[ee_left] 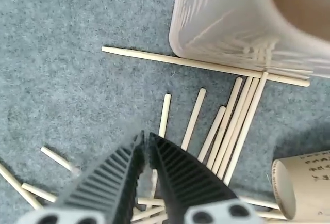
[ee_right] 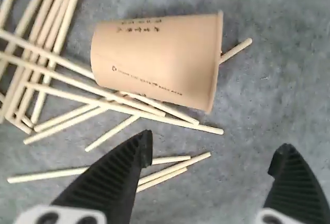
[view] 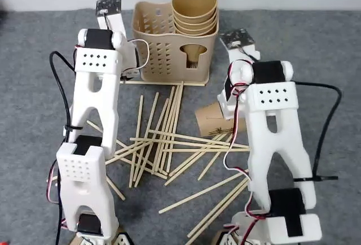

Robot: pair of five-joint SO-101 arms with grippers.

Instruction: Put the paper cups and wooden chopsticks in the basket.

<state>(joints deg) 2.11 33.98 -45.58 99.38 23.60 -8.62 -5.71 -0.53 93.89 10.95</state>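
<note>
My right gripper (ee_right: 215, 141) is spread wide above the 1 tipped paper cup (ee_right: 160, 61) lying just in front of the basket (view: 152, 53), ready to straddle it. My left gripper (ee_left: 144, 144) is pinched closed and empty over chopsticks (ee_left: 193, 118) near the basket's front wall, holding still.

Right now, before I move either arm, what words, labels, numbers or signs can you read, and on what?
Tan paper cup lying on its side: two lines of small dark print along its wall, too small to read.
Same cup: a small triangular mark at the start of one line, unclear.
Beige plastic basket, stacked paper cups in it, wooden chopsticks: no text seen.
</note>
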